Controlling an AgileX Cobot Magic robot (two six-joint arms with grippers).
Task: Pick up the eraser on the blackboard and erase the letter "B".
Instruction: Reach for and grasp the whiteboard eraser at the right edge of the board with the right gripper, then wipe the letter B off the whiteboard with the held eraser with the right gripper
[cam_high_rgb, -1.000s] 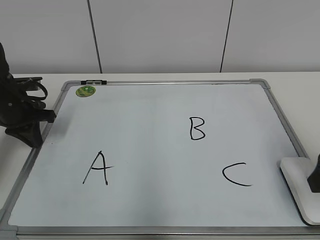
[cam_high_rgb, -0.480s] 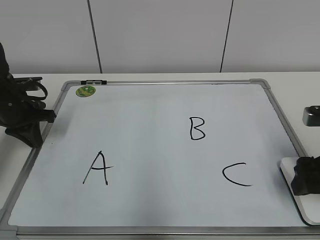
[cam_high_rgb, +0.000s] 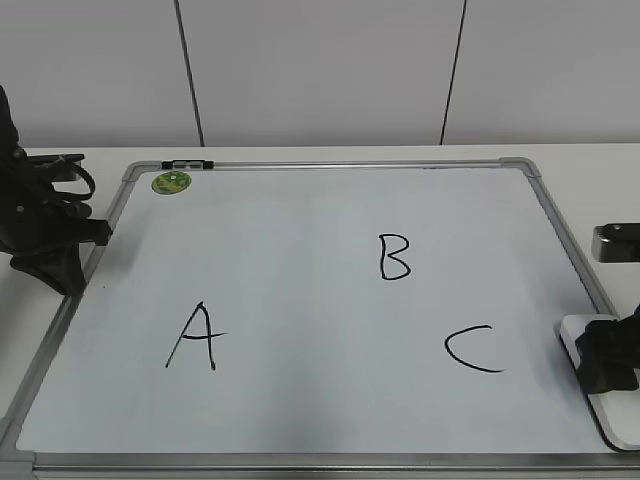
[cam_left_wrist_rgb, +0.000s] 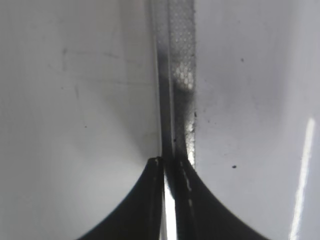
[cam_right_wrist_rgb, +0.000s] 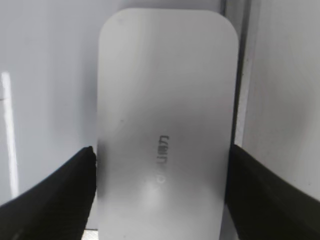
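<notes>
The eraser (cam_high_rgb: 615, 415), a flat white rounded block with small grey print, lies on the right frame edge of the whiteboard (cam_high_rgb: 300, 230). In the right wrist view the eraser (cam_right_wrist_rgb: 165, 90) fills the middle. My right gripper (cam_high_rgb: 606, 362) (cam_right_wrist_rgb: 161, 155) is open, with one black finger close beside each long side of the eraser. The letter "B" (cam_high_rgb: 394, 257) is drawn in black right of the board's centre, left of and beyond the eraser. My left gripper (cam_high_rgb: 58, 268) (cam_left_wrist_rgb: 172, 162) is shut and empty over the board's left frame (cam_left_wrist_rgb: 180, 75).
A black "A" (cam_high_rgb: 193, 338) is at the lower left of the board and a black "C" (cam_high_rgb: 474, 349) is just left of the eraser. A round green magnet (cam_high_rgb: 171, 182) and a small black clip (cam_high_rgb: 187, 163) sit at the top left corner. A white wall stands behind the table.
My right gripper has come in from the right edge and dropped over the eraser, now straddling it. The left arm, the eraser and the letters have not moved.
</notes>
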